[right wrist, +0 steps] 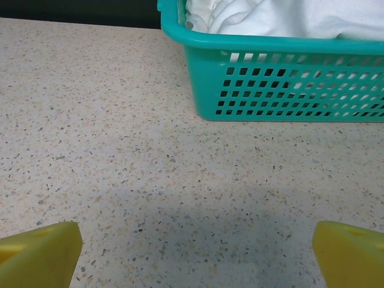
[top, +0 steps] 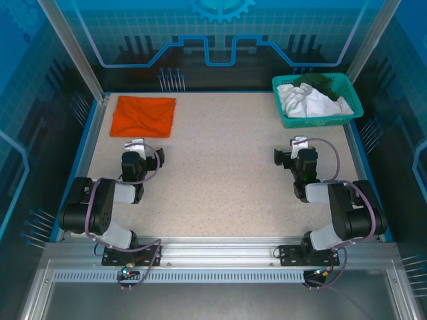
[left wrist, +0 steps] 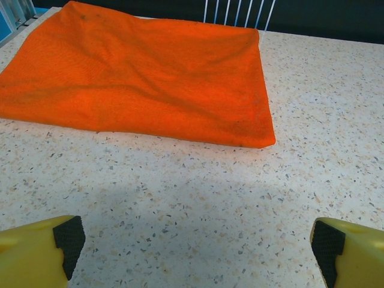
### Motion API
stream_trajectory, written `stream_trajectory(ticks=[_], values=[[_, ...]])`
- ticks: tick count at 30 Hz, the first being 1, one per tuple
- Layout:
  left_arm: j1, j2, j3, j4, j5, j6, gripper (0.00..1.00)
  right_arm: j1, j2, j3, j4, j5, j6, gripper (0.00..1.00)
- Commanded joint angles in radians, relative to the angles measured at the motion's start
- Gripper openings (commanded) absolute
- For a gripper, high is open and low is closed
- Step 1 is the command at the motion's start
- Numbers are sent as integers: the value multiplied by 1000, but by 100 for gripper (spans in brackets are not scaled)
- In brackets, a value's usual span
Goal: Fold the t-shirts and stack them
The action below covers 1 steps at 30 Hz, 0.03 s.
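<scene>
A folded bright orange t-shirt (top: 143, 115) lies flat at the table's back left, and the left wrist view has the same orange t-shirt (left wrist: 138, 72) just ahead. My left gripper (top: 138, 144) rests a little in front of it, open, with bare table between its fingertips (left wrist: 69, 237). White t-shirts (top: 308, 101) and a dark green one (top: 319, 83) are bundled in the teal basket (top: 288, 120) at the back right. My right gripper (top: 298, 144) sits in front of the basket, open and holding nothing. The right wrist view has white fabric (right wrist: 282, 15) above the basket wall (right wrist: 288, 78).
The speckled tabletop (top: 220, 173) has a blue raised border. Metal posts and clear panels close in the back and sides. Both arm bases sit on the near rail (top: 220, 257).
</scene>
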Motion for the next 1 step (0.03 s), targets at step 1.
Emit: stream_trajectory(ticks=[1], values=[[-7, 6, 23, 21, 17, 22, 99, 0, 8, 15, 3, 18, 13, 100]])
